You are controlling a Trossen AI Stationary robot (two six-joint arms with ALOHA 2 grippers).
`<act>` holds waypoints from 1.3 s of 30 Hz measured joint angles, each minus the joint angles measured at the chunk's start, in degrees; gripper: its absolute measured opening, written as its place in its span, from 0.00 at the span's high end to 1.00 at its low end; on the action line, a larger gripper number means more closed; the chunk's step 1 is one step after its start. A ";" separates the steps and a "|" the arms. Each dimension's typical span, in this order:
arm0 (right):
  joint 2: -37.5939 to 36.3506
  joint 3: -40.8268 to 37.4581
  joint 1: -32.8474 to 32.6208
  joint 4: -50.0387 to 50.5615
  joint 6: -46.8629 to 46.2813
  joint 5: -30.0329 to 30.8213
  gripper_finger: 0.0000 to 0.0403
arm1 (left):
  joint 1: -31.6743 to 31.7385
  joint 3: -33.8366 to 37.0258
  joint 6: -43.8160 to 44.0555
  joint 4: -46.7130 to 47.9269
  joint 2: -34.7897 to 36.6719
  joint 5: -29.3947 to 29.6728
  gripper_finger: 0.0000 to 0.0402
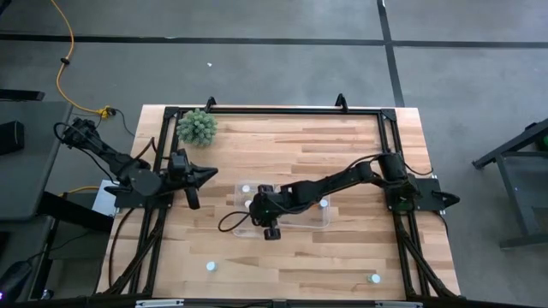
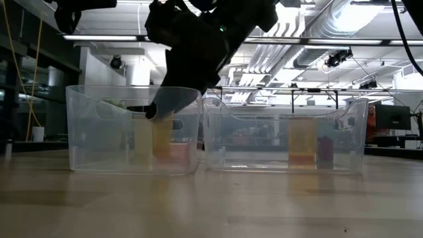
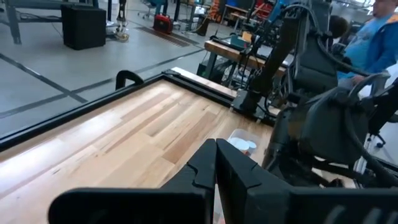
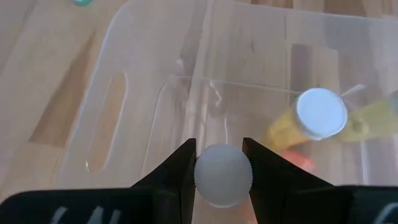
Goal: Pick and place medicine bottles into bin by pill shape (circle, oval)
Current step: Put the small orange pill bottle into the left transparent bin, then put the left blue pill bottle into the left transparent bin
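My right gripper is shut on a medicine bottle whose round white cap faces the wrist camera. It reaches down inside the left clear bin, seen from above as the left clear bin. Another orange bottle with a white cap stands on that bin's floor. The right clear bin holds an orange bottle. Two bottles stand on the table's near part. My left gripper waits shut at the table's left, above the wood. My right gripper pinches the bottle's white cap between its two fingers, one on each side of the rim. The fingers slant down from the table's right side. The cap hides the bottle's body. The bottle is inside the bin; whether its base touches the floor I cannot tell.
A fuzzy green plant ball sits at the far left corner. A black frame runs along the table's far edge and sides. The left bin's wall has a handle slot. A person in blue is beyond the table.
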State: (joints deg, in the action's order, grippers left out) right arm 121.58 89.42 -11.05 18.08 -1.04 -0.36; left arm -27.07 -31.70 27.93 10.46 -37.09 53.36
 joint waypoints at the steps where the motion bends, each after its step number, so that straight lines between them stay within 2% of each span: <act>1: 0.00 -0.15 0.00 -0.36 0.00 0.14 0.75 | 0.00 0.01 0.16 0.01 -0.10 0.00 1.00; 10: -0.02 -0.30 0.04 -0.72 1.01 0.22 0.74 | 0.00 0.01 0.39 0.04 -0.15 0.00 1.00; 19: -0.02 -0.30 0.06 -0.46 1.49 0.22 0.60 | 0.02 0.01 0.41 0.07 -0.17 0.00 1.00; 25: -0.02 0.14 0.09 0.31 0.52 0.20 0.54 | 0.04 0.01 0.41 0.07 -0.17 0.00 1.00; 34: -0.02 11.63 0.87 12.72 0.00 -0.34 0.51 | 0.04 0.00 0.41 0.09 -0.17 0.00 1.00; 39: -0.02 20.15 2.79 20.70 0.92 -3.74 0.49 | 0.04 0.00 0.41 0.32 -0.17 0.00 1.00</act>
State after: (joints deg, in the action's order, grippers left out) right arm 121.56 109.57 -8.26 38.78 -0.12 -4.10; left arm -27.03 -31.69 28.34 10.78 -37.26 53.36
